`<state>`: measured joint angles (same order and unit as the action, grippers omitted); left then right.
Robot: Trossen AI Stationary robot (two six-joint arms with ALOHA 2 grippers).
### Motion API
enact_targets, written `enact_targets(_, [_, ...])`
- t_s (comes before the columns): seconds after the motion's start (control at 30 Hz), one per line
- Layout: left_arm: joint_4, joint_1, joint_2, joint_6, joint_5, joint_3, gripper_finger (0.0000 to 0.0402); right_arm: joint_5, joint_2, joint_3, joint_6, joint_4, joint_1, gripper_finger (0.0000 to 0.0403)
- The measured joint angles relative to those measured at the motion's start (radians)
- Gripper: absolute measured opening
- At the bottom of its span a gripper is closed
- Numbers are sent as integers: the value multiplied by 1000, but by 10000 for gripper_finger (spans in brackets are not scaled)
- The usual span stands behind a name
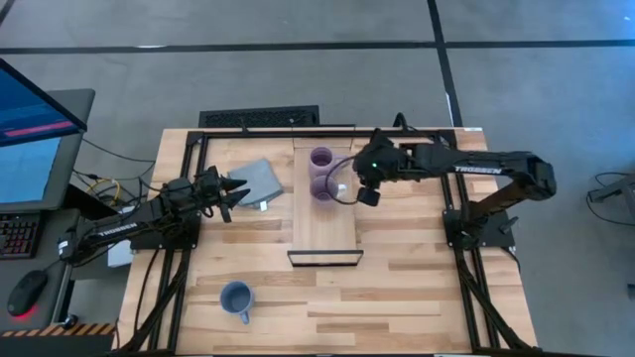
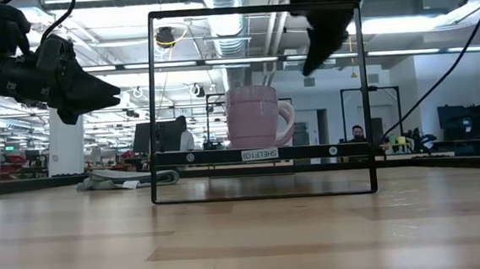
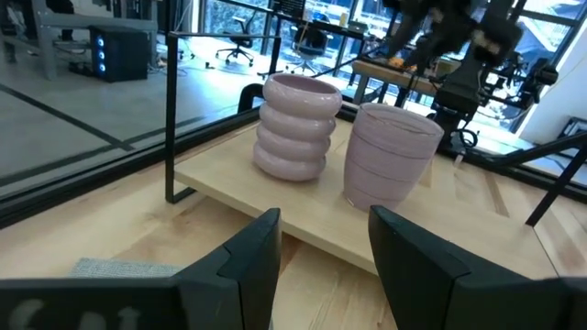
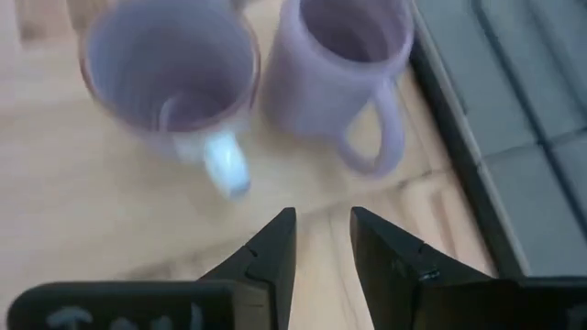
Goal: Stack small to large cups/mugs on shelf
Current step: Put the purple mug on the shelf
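Note:
Two lavender mugs stand upright side by side on the far half of the light-wood shelf: a ribbed one toward the far edge and a smoother one nearer. A blue mug stands on the table near the front left. My right gripper hovers above the shelf's right edge beside the two mugs, open and empty; its wrist view looks down on both mugs. My left gripper hangs open and empty left of the shelf, pointing toward it.
A grey-blue folded cloth lies on the table between my left gripper and the shelf. A black wire frame stands at the shelf's near end. The shelf's near half is bare wood. A keyboard lies beyond the table's far edge.

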<state>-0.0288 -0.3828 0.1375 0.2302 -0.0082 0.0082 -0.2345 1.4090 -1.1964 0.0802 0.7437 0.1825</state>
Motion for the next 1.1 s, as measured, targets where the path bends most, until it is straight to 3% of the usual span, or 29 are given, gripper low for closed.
enact_targets(0.2, [2, 0, 1, -8, -3, 0, 158, 80, 76, 12, 20, -71, 29, 127])
enact_targets(0.53, [2, 0, 0, -8, -3, 0, 158, 81, 181, 11, 33, -95, 27, 127])
enact_targets(1.1, [2, 0, 0, -7, -3, 0, 158, 160, 175, 10, 33, -117, 27, 127])
